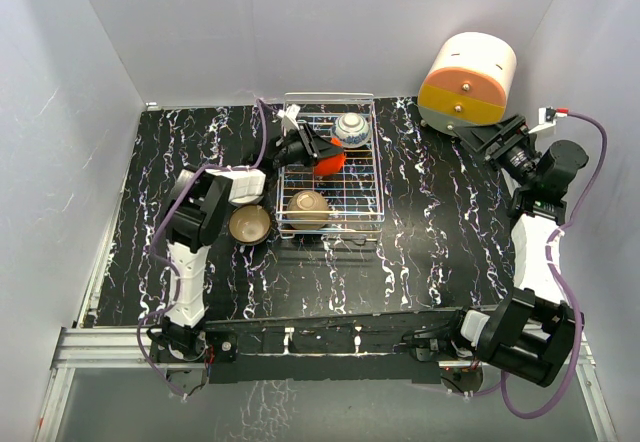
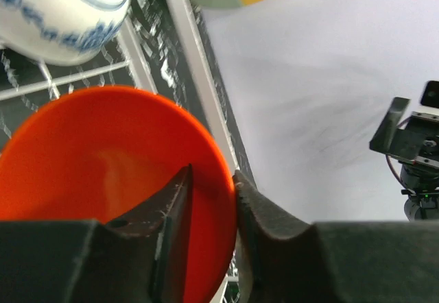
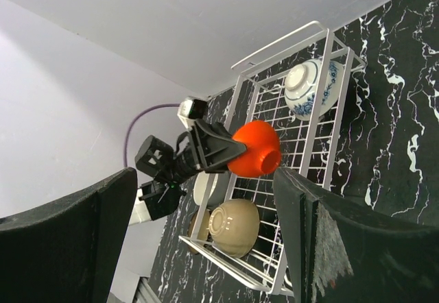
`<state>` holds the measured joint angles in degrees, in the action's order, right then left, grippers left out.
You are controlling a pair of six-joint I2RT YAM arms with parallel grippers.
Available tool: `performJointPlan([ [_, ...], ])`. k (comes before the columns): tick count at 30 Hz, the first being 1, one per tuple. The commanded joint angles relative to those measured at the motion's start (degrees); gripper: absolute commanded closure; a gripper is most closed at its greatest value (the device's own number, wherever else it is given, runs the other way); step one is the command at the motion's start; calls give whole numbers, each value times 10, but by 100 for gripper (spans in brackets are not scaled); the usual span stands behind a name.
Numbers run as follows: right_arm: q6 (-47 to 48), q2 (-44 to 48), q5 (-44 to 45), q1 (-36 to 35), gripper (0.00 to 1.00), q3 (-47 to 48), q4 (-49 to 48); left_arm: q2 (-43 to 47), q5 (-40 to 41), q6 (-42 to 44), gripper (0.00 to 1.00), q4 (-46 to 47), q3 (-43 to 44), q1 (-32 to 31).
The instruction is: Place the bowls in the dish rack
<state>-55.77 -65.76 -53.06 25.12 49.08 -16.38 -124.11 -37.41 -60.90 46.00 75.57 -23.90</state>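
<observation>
The left gripper (image 2: 212, 173), a black two-finger claw, is reaching over the left side of the dish rack (image 1: 364, 178). The dish rack is a rectangular basket of silvery-white wire, sitting mid-table on the black, white-veined table (image 1: 440, 232). The jaws are straddling the rim of the red-orange bowl (image 1: 332, 162), a small, bright, round one. One finger is sitting inside the bowl, clear of its wall, and the other is lying against the outside of the rim, with the claw nearly closed around the rim.

The red-orange bowl is lying tipped on its side within the far half of the rack, its foot pointing right. Whether it is resting on the wires cannot be told. Just beyond it, in the far right corner of the rack, the white bowl (image 1: 351, 129) with blue markings is lying with its foot ring showing. The tan bowl (image 1: 308, 207) is sitting in the near left part of the rack, foot ring also showing. The dark brown bowl (image 1: 250, 224) is standing upright on the table just outside the rack's near left corner.

The right gripper (image 3: 204, 174) is hovering at the far right, near the cream-and-orange cylindrical box (image 1: 467, 80). Its jaws are spread wide and holding nothing.
</observation>
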Motion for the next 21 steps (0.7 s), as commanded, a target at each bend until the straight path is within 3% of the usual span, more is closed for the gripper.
performJointPlan([
  [1, 6, 3, 8, -1, 17, -6, -15, 21, 26, 6, 91, -29, -22, 12],
  [2, 7, 4, 8, -1, 17, -6, -15, 24, 26, 6, 100, -30, -22, 12],
  [8, 7, 5, 10, -1, 17, -10, -15, 45, 23, -4, 100, -28, -13, 11],
  [21, 6, 0, 10, -1, 17, -7, -18, 13, 31, -148, 100, 108, 33, -2],
])
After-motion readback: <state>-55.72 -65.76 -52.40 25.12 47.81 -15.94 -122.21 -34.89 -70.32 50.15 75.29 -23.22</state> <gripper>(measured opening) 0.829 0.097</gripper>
